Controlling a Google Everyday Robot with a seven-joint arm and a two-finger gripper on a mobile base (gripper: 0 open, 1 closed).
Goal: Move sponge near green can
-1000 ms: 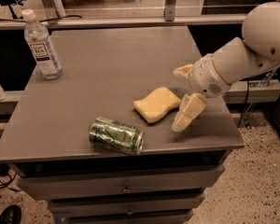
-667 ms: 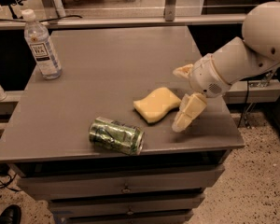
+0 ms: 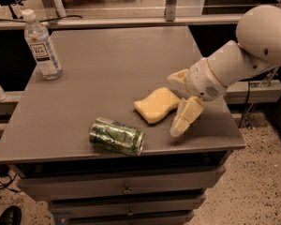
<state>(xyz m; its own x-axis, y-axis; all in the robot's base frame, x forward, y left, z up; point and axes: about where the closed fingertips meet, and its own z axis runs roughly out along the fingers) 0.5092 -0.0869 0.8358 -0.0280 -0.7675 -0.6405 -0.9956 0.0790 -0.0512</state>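
The robot's gripper (image 3: 173,105), its fingers spread wide and clasping nothing, straddles the right end of the sponge (image 3: 154,106), which lies flat on the grey table (image 3: 107,64) near the green can (image 3: 116,136), itself tipped on its side by the front edge.

The arm (image 3: 253,46) of the gripper (image 3: 173,104) beside the sponge (image 3: 155,105) is cut off at right.

— Where's the arm?
— The white arm (image 3: 243,60) comes in from the far right, sloping down toward the left.
— And the gripper?
— The gripper (image 3: 173,104) sits low, right of centre, its two cream fingers (image 3: 187,116) spread wide apart.
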